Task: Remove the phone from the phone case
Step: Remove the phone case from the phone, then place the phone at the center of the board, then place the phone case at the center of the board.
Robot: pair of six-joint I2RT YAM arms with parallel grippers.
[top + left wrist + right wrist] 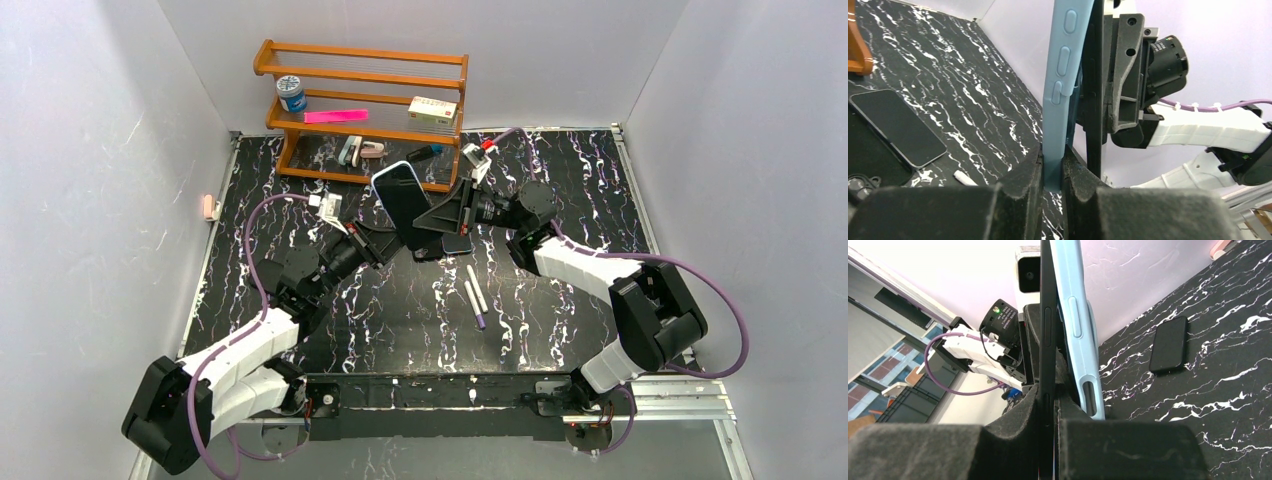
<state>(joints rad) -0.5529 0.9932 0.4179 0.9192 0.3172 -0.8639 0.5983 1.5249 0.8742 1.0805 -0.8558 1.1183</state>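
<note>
Two white pens (475, 293) lie nearest my bases on the black marbled table (580, 190), well in front of the wooden rack (360, 110).

Further in, between pens and rack, both arms meet. My left gripper (1052, 167) pinches the edge of the light-blue phone case (1063, 75), with the fingers pressed tight on either side. My right gripper (1048, 405) is clamped on the black phone (1046, 340), which sits edge-on between the pads.

Phone and phone case are held upright off the table, just in front of the rack's bottom shelf. They are not separated yet. In both wrist views the case angles away from the phone at the end near my fingers and closes on it further out. I can't tell how much is still seated.

A spare phone (895, 127) lies flat on the table beside the right gripper, also in front of the rack and apart from it.

On the rack's middle shelf, left to right: a blue tin (291, 93), a pink strip (335, 116) and a small box (432, 108). Bottom-shelf items are too small to tell.
</note>
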